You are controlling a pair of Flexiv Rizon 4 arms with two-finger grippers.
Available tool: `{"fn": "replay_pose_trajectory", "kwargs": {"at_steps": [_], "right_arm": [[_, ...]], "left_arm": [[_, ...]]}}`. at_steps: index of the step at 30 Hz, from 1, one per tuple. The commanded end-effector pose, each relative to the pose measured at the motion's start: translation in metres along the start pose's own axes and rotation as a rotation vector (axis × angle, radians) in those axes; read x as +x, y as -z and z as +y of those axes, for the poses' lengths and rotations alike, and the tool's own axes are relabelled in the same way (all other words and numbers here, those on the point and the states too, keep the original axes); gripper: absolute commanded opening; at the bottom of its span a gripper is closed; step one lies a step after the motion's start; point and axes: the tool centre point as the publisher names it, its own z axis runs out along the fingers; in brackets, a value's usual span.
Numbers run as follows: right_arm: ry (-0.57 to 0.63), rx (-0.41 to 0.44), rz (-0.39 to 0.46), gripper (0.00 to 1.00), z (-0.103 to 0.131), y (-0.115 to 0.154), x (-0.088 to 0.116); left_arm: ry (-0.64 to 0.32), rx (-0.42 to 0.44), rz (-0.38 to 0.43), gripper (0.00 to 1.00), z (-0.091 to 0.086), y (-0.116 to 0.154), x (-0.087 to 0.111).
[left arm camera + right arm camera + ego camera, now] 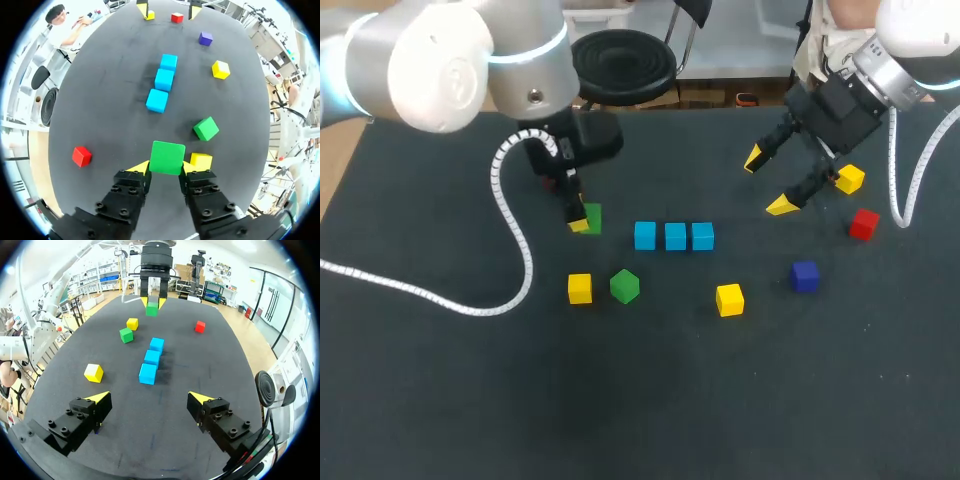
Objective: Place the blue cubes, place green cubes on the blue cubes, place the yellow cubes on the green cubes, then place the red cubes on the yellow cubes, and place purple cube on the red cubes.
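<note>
Three blue cubes point(675, 236) lie in a tight row at the table's middle. Just left of that row, my left gripper point(582, 218) is shut on a green cube point(167, 157), low over the table. In the left wrist view a yellow cube point(201, 161) sits right beside one finger, and a second green cube point(206, 128) lies ahead of it. My right gripper point(767, 183) hangs wide open above the table to the right of the blue row point(152, 358), with nothing between its fingers. A purple cube point(805, 276) lies at the right.
Loose cubes lie around: yellow point(580, 288) and green point(624, 286) in front of the left gripper, yellow point(729, 299) front of centre, red point(864, 224) and yellow point(849, 179) far right. Another red cube point(82, 156) lies beside the left gripper. The left arm's white cable point(510, 235) trails over the left side.
</note>
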Motion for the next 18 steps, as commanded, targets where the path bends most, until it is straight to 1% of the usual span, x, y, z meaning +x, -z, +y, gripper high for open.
{"fn": "replay_pose_trajectory", "kwargs": {"at_steps": [1,6,10,11,18], "right_arm": [[0.001,0.001,-0.001,1.0,0.0,0.0,0.0],[0.001,0.001,-0.001,1.0,0.0,0.0,0.0],[0.001,0.001,-0.001,1.0,0.0,0.0,0.0],[0.001,0.001,-0.001,1.0,0.0,0.0,0.0],[0.001,0.001,-0.001,1.0,0.0,0.0,0.0]], "left_arm": [[-0.015,0.005,-0.006,0.0,-0.002,0.002,-0.013],[-0.045,0.002,-0.031,0.0,-0.009,0.003,-0.026],[-0.043,0.032,-0.061,0.0,-0.011,0.001,-0.033],[-0.048,0.043,-0.072,0.0,-0.01,0.001,-0.035],[-0.048,0.043,-0.072,0.0,-0.01,0.001,-0.035]]}}
